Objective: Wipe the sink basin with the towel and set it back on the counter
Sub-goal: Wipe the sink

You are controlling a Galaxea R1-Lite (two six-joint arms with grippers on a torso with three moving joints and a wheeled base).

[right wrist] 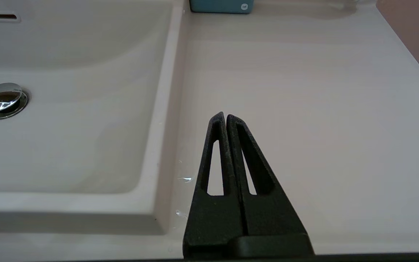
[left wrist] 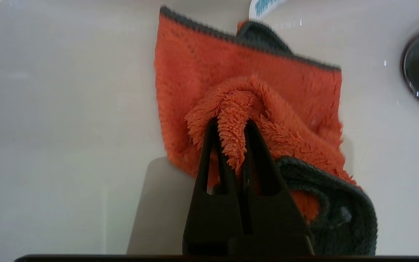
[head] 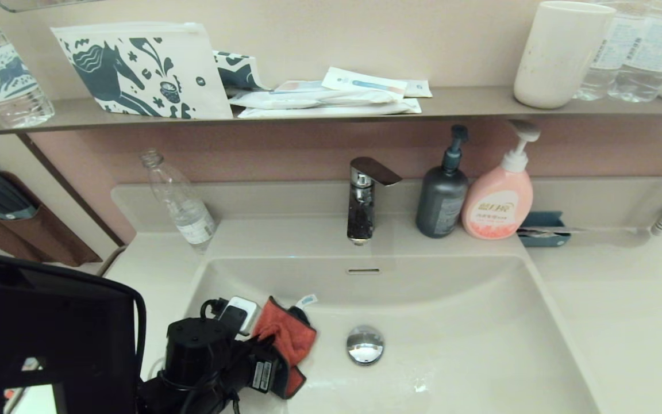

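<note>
The orange-red towel (head: 285, 333) with dark grey trim lies crumpled on the left side of the sink basin (head: 451, 322), just left of the chrome drain stopper (head: 365, 344). My left gripper (left wrist: 230, 125) is down in the basin, shut on a raised fold of the towel (left wrist: 253, 87), which spreads flat against the basin floor beyond the fingers. My right gripper (right wrist: 225, 115) hangs shut and empty over the counter (right wrist: 304, 91) to the right of the basin; it is out of the head view.
A chrome faucet (head: 365, 195) stands behind the basin, with a grey pump bottle (head: 442, 192) and pink pump bottle (head: 499, 192) to its right and a clear bottle (head: 184, 204) to its left. A blue holder (head: 542, 229) sits on the right counter.
</note>
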